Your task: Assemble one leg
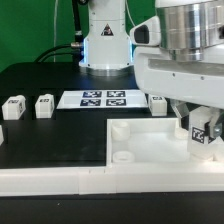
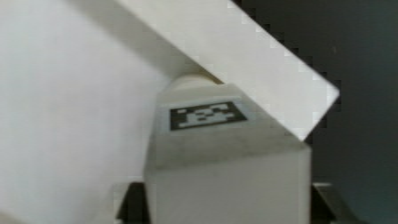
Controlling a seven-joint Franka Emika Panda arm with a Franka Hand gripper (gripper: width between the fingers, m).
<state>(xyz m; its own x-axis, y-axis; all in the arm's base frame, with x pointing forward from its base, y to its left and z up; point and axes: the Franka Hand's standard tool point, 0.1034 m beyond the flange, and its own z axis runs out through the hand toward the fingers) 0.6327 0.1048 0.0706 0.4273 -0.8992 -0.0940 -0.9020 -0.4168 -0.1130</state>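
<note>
Leg (image 2: 210, 165): small white stubby block, square black-and-white tag facing the wrist camera, filling the near field of the wrist view; held upright by the end effector (image 1: 201, 128), closed on its two sides, dark fingers (image 2: 125, 203) showing at either flank. Location: at the corner of the panel (image 1: 150, 148) on the exterior view's right, lower end against or just above the white surface; whether it sits in a socket cannot be told, the block hiding that corner. Handling, as a judgement: the step in hand appears to be seating the leg in that corner socket; best done with the block plumb and centred over the hole before any downward push, grip firm against twisting, panel not dragged sideways. Arm: wrist pointing straight down, bulky white housing filling the upper part of the exterior view's right. Also present: two open sockets (image 1: 118, 129) on the panel's opposite side; one spare leg (image 1: 158, 100) just behind the panel; marker board (image 1: 105, 98) beside it; two spare legs (image 1: 44, 105) well apart toward the exterior view's left; black tabletop (image 1: 50, 140) under all
</note>
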